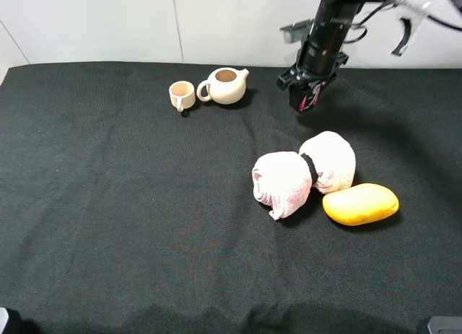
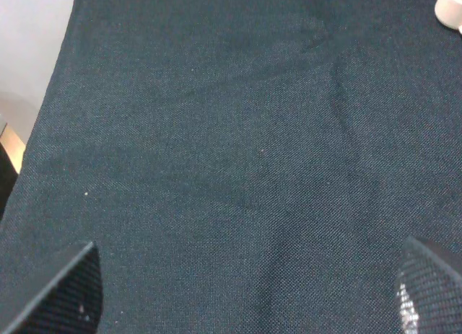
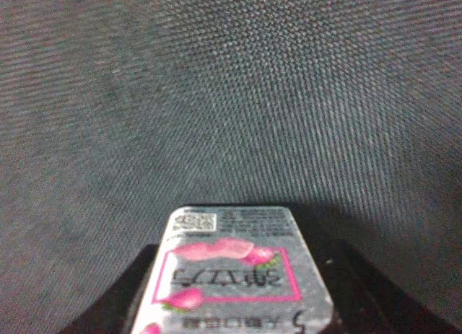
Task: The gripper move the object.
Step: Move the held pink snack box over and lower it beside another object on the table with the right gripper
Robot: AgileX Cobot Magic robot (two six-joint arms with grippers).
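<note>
Where the object (image 3: 234,276) sits: clamped in the right gripper (image 1: 306,97), one o'clock on the cloth (image 1: 108,204).
Handling: likely light, rigid, slick tin; squeeze flat sides.
Left gripper (image 2: 245,291): spread wide, empty.

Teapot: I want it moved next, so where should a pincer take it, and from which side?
Probably from above, on the teapot rim: its mouth is open, no lid, so one finger can go inside, one outside. The loop handle faces the cup, which stands close, leaving little room there.
</note>
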